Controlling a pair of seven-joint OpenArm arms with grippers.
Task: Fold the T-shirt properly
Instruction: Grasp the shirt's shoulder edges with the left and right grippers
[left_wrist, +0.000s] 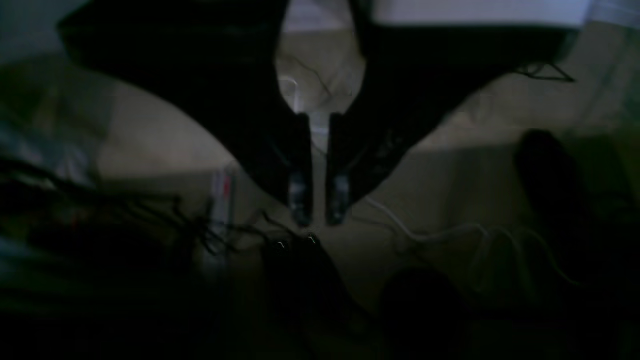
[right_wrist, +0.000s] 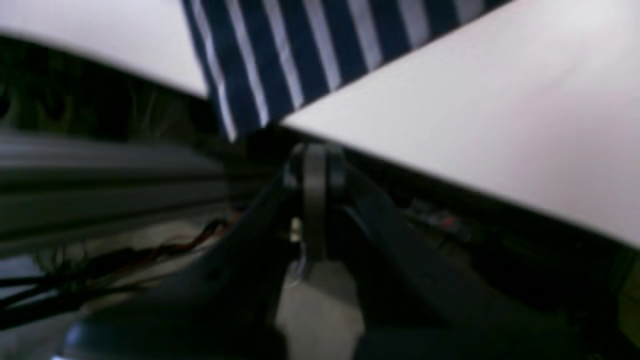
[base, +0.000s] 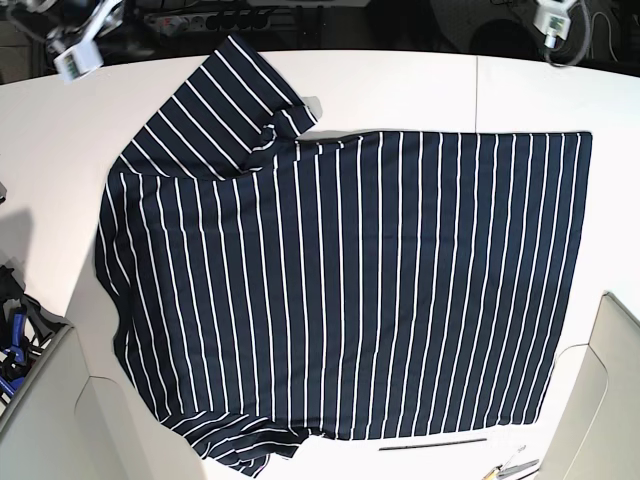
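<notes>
The T-shirt (base: 340, 280), dark navy with thin white stripes, lies spread flat on the white table (base: 530, 90). Its sleeves point to the upper left and the lower left. A striped sleeve edge (right_wrist: 300, 55) also shows in the right wrist view, reaching the table's edge. My right gripper (right_wrist: 315, 150) is shut and empty, just off the table's edge below that sleeve. My left gripper (left_wrist: 320, 212) hangs off the table over the floor, empty, its fingers parallel and nearly touching. In the base view only arm parts show at the top corners, one at the left (base: 75, 58) and one at the right (base: 553, 18).
A thin dark rod (base: 432, 443) and small tools (base: 510, 466) lie at the table's front edge. Pale panels stand at the bottom right (base: 610, 400) and the bottom left (base: 45, 400). Cables (left_wrist: 450, 235) lie on the floor under the left gripper.
</notes>
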